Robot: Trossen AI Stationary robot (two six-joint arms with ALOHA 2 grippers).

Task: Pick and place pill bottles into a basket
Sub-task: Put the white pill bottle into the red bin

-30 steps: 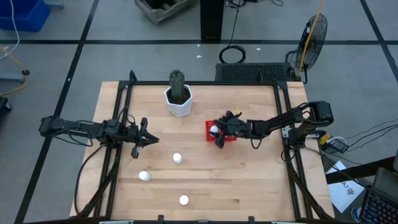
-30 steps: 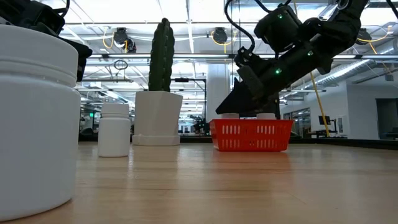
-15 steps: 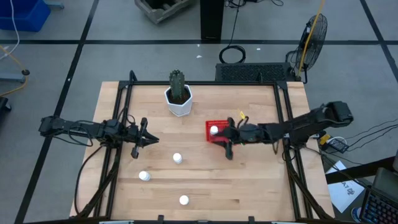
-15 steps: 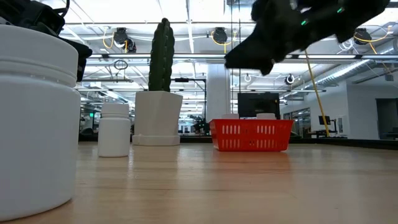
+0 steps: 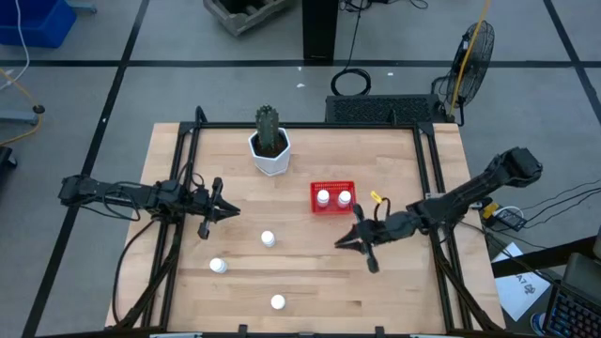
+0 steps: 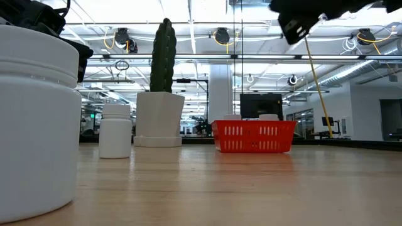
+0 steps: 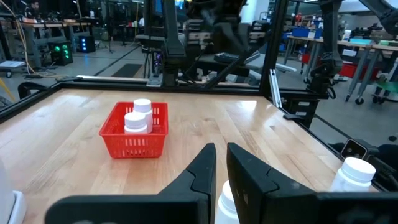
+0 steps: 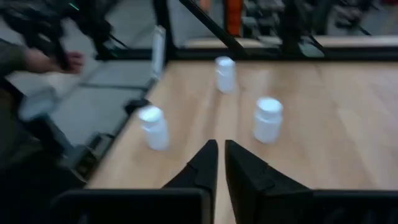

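The wooden desk (image 5: 394, 169) fills the middle of the overhead shot, and from the desk-level camera you only get a flat strip of it, so depth there is hard to read.

Left arm sits parked over the desk's left side. Its gripper (image 5: 228, 212) has the fingers together with nothing between them, pointing toward the middle. In the low view only a dark corner of it pokes in at the top left.

Right arm reaches in from the right edge. Its gripper (image 5: 346, 241) hangs in front of the basket, fingers pressed together and empty. In the low view it's mostly cut off at the top edge, just a dark blurry chunk.

The cactus pot (image 5: 271, 155) stands near the back edge, left of the basket.

The red basket (image 5: 333, 198) sits right of centre, flat on the desk, open side up. Two pill bottles are in it, one on the left (image 5: 323, 198) and one on the right (image 5: 345, 198), both upright with caps up. From the low view only their caps peek over the rim.

Three more pill bottles stand loose on the desk, all upright, long axis vertical: one near the middle (image 5: 268, 238), one further front-left (image 5: 218, 266), one close to the front edge (image 5: 278, 302). In the low view one of them is huge and cropped at the left edge.

The right wrist view is blurry; a person's hand (image 8: 53, 61) shows off past the desk edge.
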